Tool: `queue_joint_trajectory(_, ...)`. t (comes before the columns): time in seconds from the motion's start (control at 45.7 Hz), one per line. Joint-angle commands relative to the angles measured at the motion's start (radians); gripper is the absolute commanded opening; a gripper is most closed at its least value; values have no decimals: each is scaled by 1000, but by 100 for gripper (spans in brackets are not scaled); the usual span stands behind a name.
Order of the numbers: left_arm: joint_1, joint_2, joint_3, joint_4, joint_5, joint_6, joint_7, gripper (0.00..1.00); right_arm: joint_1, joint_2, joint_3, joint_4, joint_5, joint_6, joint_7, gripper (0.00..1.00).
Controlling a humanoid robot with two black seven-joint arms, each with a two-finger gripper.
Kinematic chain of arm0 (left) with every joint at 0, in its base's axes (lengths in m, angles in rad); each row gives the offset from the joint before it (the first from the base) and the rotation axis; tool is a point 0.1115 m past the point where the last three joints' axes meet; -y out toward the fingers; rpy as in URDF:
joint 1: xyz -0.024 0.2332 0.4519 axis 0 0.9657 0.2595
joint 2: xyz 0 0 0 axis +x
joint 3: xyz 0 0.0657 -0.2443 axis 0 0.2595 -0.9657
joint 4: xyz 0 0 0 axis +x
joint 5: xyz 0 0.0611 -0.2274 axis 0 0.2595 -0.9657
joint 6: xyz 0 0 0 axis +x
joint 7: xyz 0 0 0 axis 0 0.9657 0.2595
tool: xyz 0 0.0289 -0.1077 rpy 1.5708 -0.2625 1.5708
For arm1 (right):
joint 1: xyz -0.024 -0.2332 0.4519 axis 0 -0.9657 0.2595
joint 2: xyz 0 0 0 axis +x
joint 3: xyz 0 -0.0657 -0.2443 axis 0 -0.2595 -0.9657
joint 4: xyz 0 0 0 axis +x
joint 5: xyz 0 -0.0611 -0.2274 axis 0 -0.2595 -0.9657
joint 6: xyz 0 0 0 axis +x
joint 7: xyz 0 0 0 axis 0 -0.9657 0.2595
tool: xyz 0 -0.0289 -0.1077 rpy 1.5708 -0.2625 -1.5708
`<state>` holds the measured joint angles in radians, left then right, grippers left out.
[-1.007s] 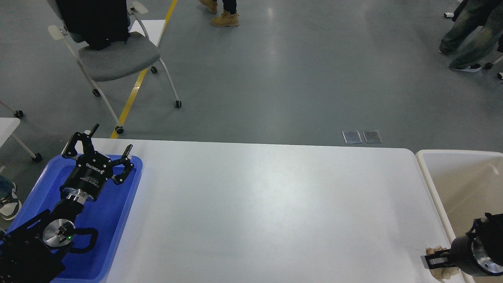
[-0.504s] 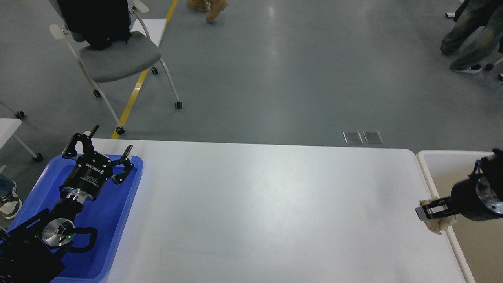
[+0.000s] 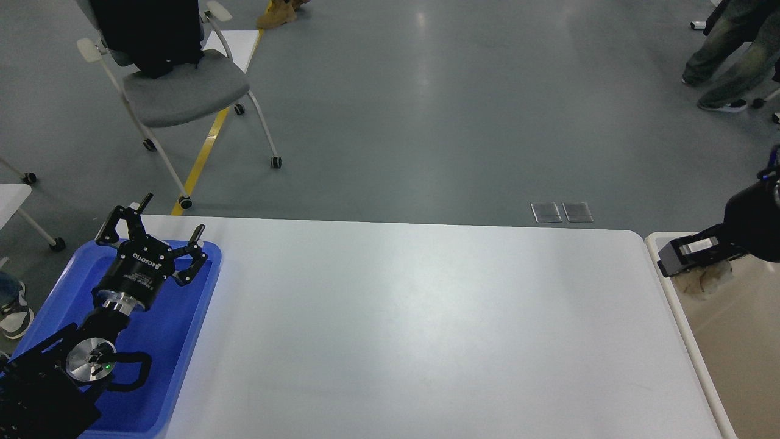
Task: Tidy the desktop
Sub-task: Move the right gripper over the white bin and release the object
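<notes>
The white desktop (image 3: 414, 329) fills the middle of the head view and bears nothing but the tray. My left gripper (image 3: 159, 228) is open and empty, held above the far end of the blue tray (image 3: 173, 341) at the desk's left. My right gripper (image 3: 685, 262) is shut on a crumpled beige wad (image 3: 707, 277) and holds it over the far left corner of the beige white-rimmed bin (image 3: 740, 341), just past the desk's right edge.
A grey wheeled chair (image 3: 177, 85) stands on the floor beyond the desk's left corner. People's legs show at the far right (image 3: 731, 61). A second white table's corner (image 3: 12, 195) is at the left edge.
My right gripper has carried the wad from low near the desk's front right edge upward and away, to over the bin's far corner. The left arm has not moved.
</notes>
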<state>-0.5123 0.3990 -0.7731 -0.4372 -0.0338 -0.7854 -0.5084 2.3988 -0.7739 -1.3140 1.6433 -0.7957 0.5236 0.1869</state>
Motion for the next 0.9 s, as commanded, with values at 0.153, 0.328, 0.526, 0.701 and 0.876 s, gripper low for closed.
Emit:
queue_joint_trajectory(0.153, 0, 0, 0, 0, 0, 0, 1, 99, 163, 96, -142, -63, 179, 153, 2, 0)
queue_joint_trajectory(0.328, 0, 0, 0, 0, 0, 0, 1, 99, 138, 145, -249, -155, 257, 92, 2, 0)
queue_joint_trajectory(0.526, 0, 0, 0, 0, 0, 0, -1, 99, -9, 131, -278, -298, 317, -25, -1, 0)
queue_joint_trajectory(0.701, 0, 0, 0, 0, 0, 0, -1, 99, -260, 79, -281, -483, 372, -186, -3, 0)
queue_joint_trajectory(0.876, 0, 0, 0, 0, 0, 0, 1, 99, -688, 62, -153, -877, 490, -261, -3, 0)
